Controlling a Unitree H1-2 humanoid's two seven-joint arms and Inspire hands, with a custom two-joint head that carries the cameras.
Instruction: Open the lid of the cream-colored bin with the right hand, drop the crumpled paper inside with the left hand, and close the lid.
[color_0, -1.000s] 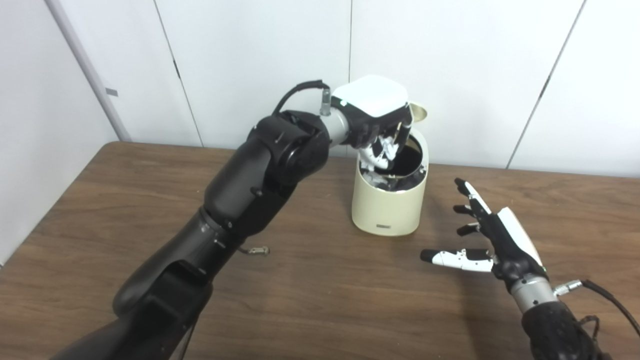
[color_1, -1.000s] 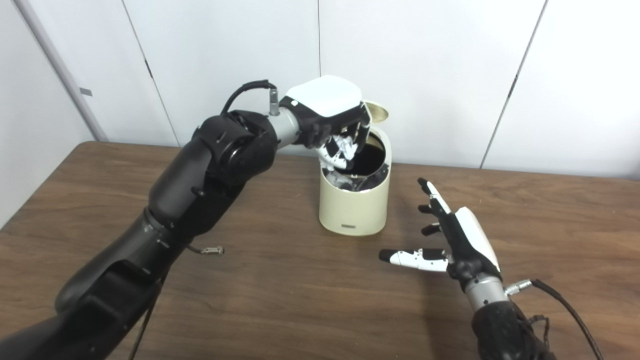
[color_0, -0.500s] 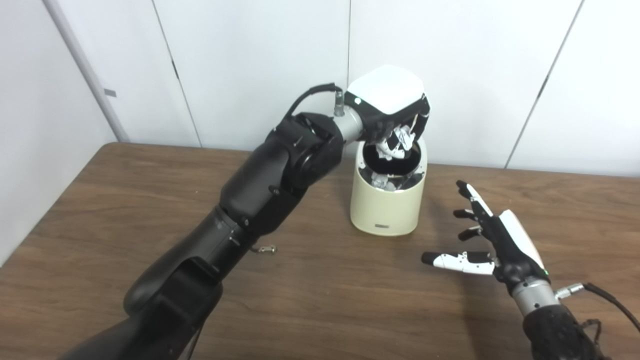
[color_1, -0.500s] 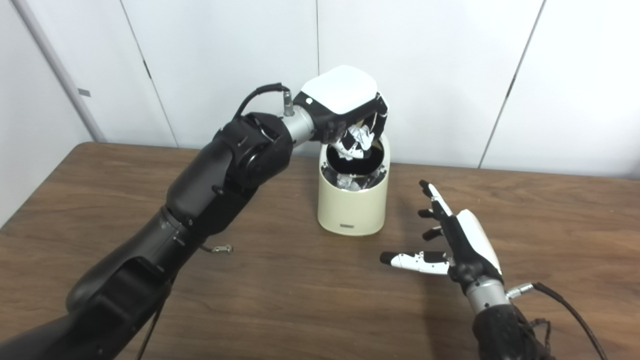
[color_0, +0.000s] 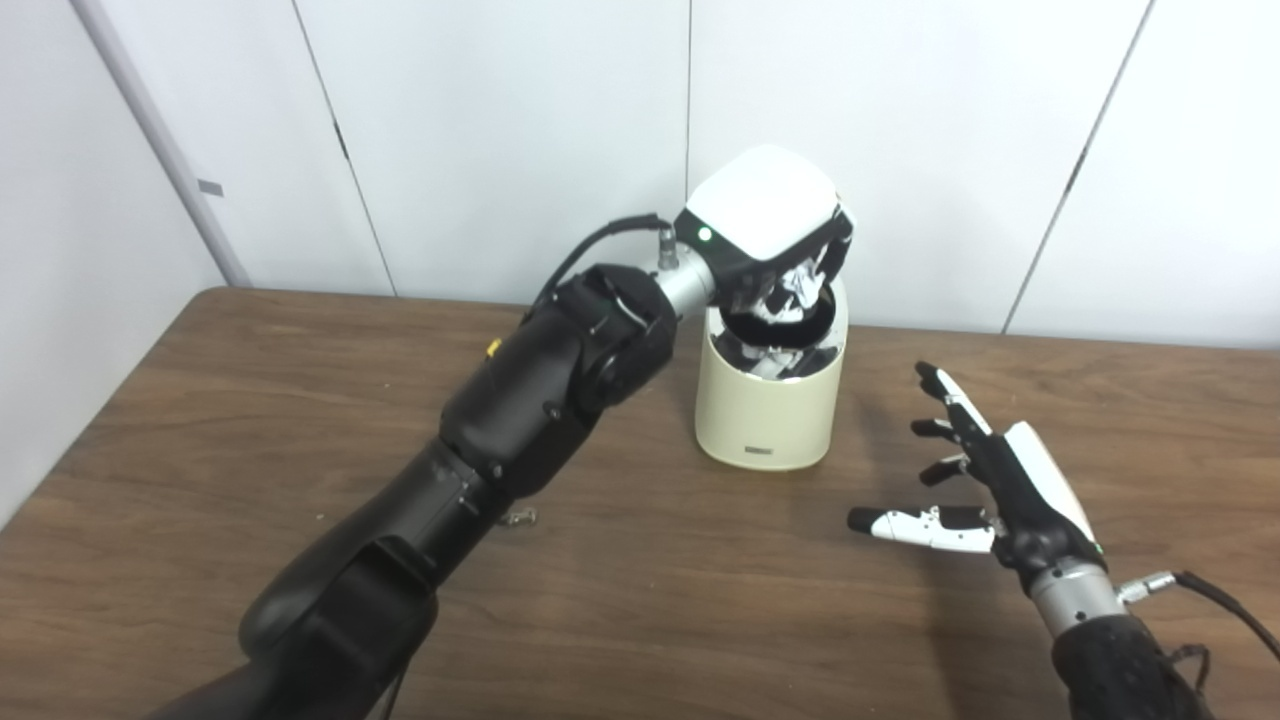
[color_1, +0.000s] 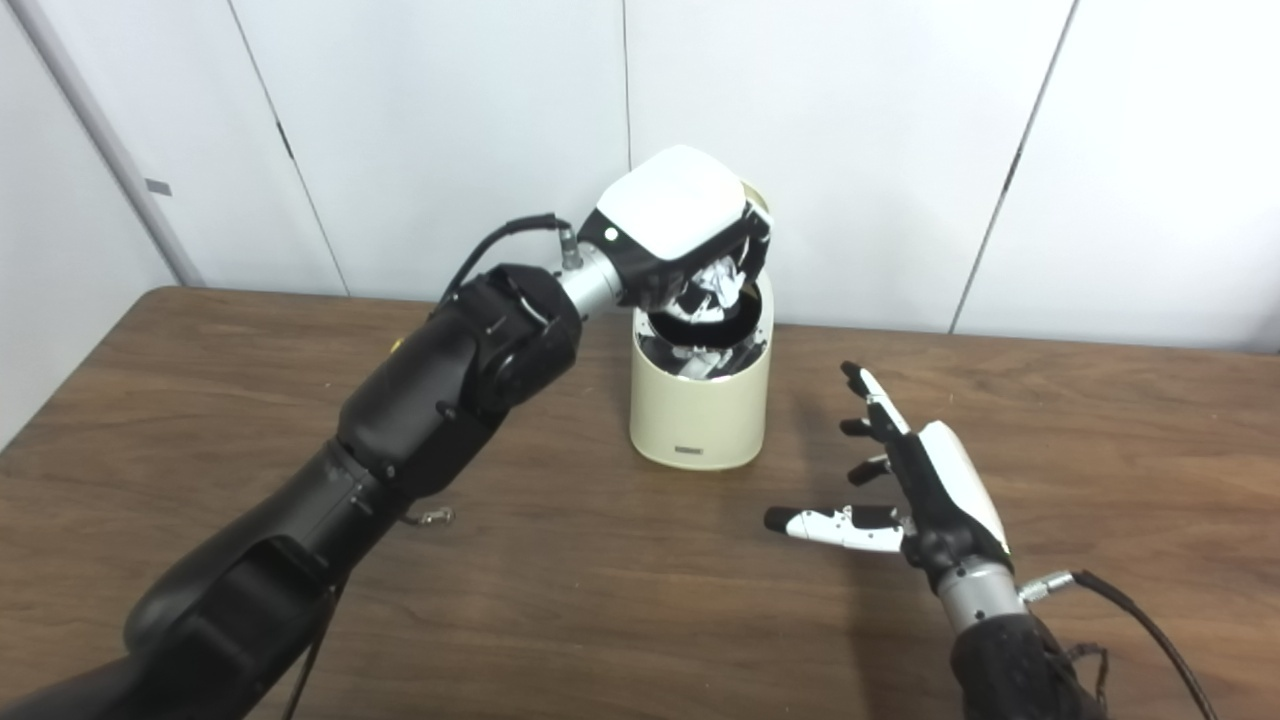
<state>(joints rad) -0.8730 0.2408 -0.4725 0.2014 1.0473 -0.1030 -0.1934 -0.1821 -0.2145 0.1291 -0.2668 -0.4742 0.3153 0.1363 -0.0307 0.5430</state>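
Observation:
The cream-colored bin (color_0: 768, 400) stands on the wooden table with its lid raised behind it, mostly hidden by my left hand; a sliver of the lid (color_1: 762, 205) shows. White reflections lie on the glossy top in front of the dark opening (color_1: 700, 360). My left hand (color_0: 770, 225) hovers directly over the opening, shut on the crumpled paper (color_0: 800, 285), which peeks out white between its fingers. My right hand (color_0: 985, 495) is open, fingers spread, low over the table to the right of the bin and apart from it.
The brown table (color_0: 640, 600) runs to a white panelled wall right behind the bin. A small metal connector (color_0: 520, 517) dangles beside my left forearm, near the tabletop.
My left hand rose from the bin's left rim and moved over the middle of the opening, still holding the paper. The view shifted slightly. The right hand stayed put.

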